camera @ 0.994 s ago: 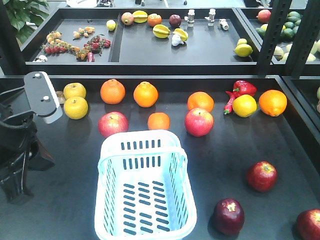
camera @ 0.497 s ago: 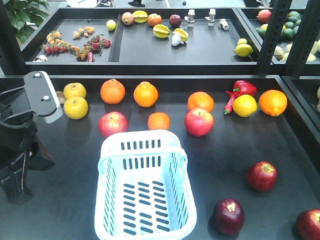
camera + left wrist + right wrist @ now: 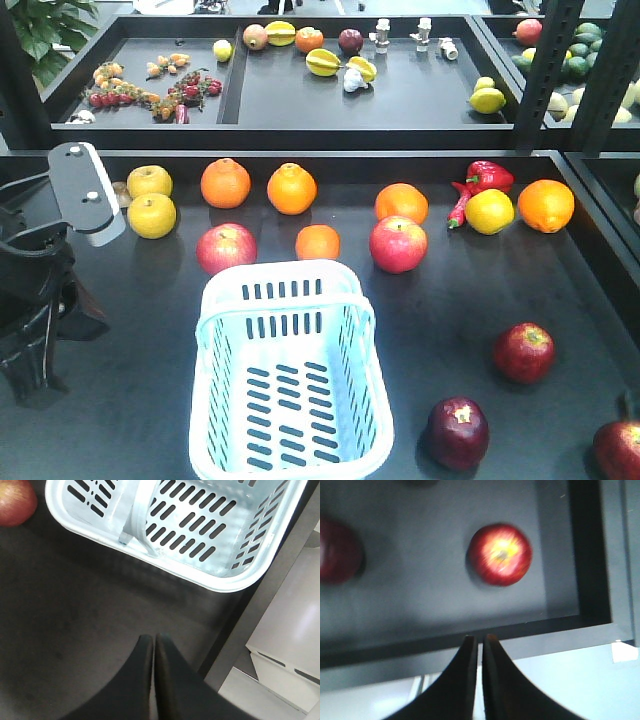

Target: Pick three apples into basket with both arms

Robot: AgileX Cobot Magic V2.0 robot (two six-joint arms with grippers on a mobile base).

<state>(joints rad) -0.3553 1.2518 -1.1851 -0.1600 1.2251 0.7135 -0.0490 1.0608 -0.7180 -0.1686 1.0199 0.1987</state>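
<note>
Tabletop: a dark tabletop (image 3: 130, 420) is running across the front of the room, with a second tray (image 3: 300, 100) of mixed fruit sitting behind it.
Basket: the basket (image 3: 285, 292) is sitting upright near the front, left of centre, its handle lying across the rim toward the back.
Apples: three dark red ones are lying right of the basket, all apart from it: the back apple (image 3: 524, 352), the front apple (image 3: 459, 432) nearest the basket, and the edge apple (image 3: 620, 448) cut off at the corner.
Left arm: the left arm (image 3: 40, 290) is standing at the tabletop's left side, its grey plate (image 3: 85, 190) tilted up.
Left gripper: the left gripper (image 3: 153, 639) is hanging over bare tabletop near the basket's corner, jaws pressed together, gripping nothing.
Right gripper: the right gripper (image 3: 480, 641) is hovering over the tabletop's raised rim, jaws all but touching, holding nothing. A dark apple (image 3: 500, 554) is lying beyond them near the corner, in a blurred view.
Other fruit: oranges (image 3: 226, 183), pinkish apples (image 3: 398, 244), yellow fruit (image 3: 152, 215) and a red pepper (image 3: 485, 177) are lying behind the basket.
</note>
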